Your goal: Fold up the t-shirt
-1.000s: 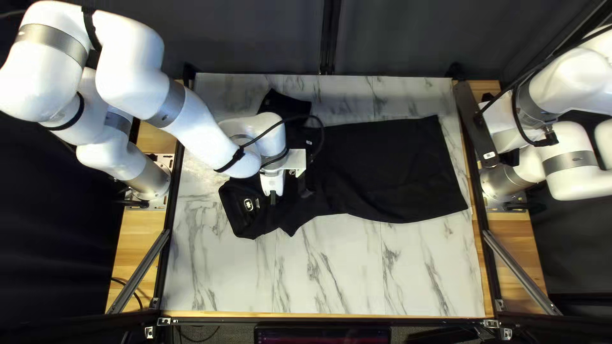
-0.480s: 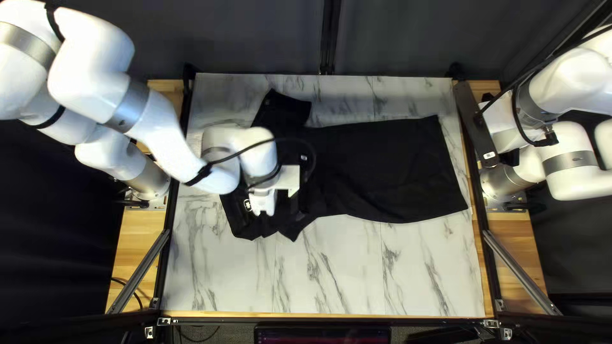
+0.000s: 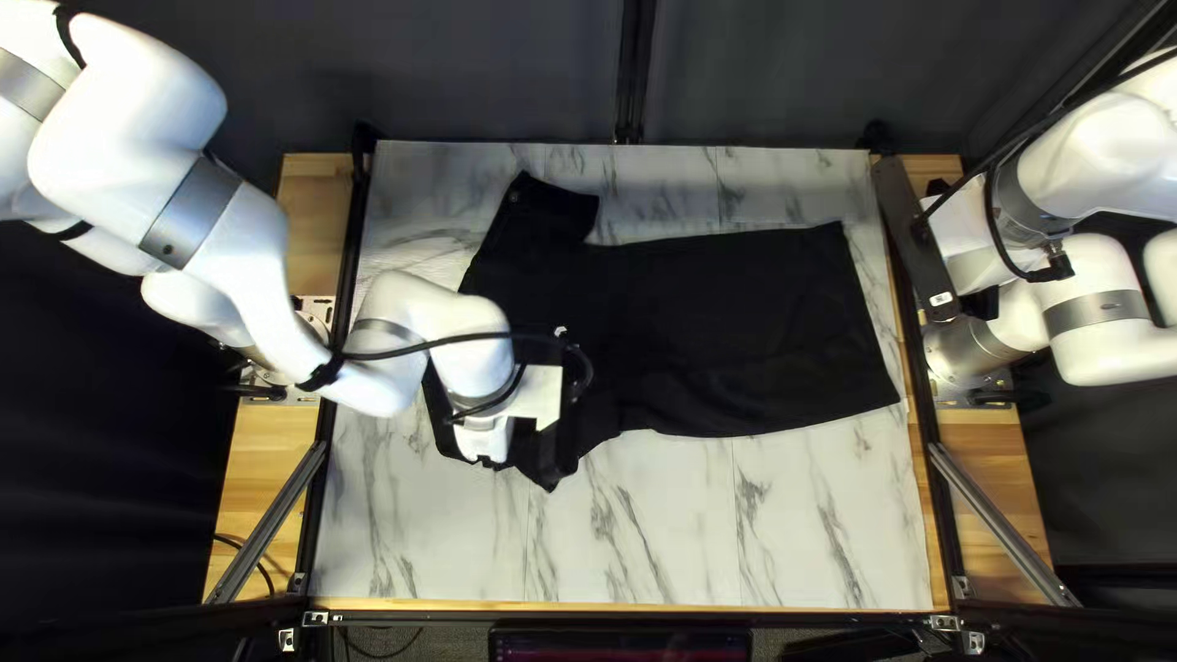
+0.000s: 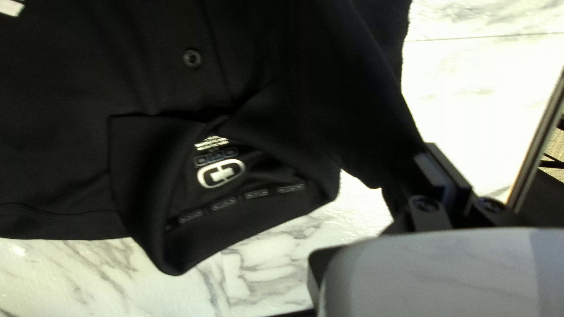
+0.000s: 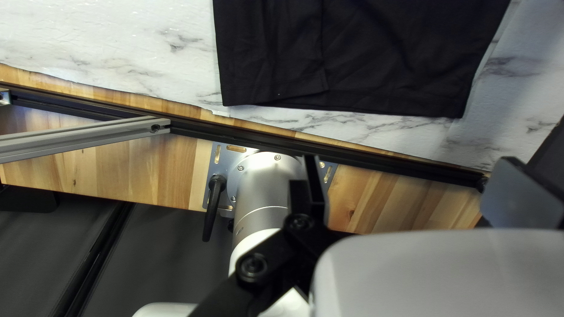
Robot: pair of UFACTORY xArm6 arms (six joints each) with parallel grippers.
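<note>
The black t-shirt (image 3: 736,319) lies across the table, its hem toward the right of the top left view. Over its near collar end is my left gripper (image 3: 536,397), its fingertips hidden there. In the left wrist view that gripper (image 4: 443,173) is shut on a near sleeve edge of the t-shirt (image 4: 358,105); the collar (image 4: 141,176), with a pale logo inside, lies beside it. My right gripper (image 3: 975,267) hangs at the table's right edge. From its wrist, the gripper (image 5: 411,185) stands open, holding nothing, with the t-shirt hem (image 5: 352,94) ahead.
Marble-patterned tabletop (image 3: 662,527) shows in front of the shirt. Dark rails (image 5: 376,158) run along the table's sides, beside wooden strips (image 5: 117,170). My right arm's base (image 5: 264,188) stands below the right gripper.
My left gripper has moved toward the table's near edge and a little left, drawing the near sleeve with it. The far sleeve is less covered by the arm, the collar more. My right arm stayed still.
</note>
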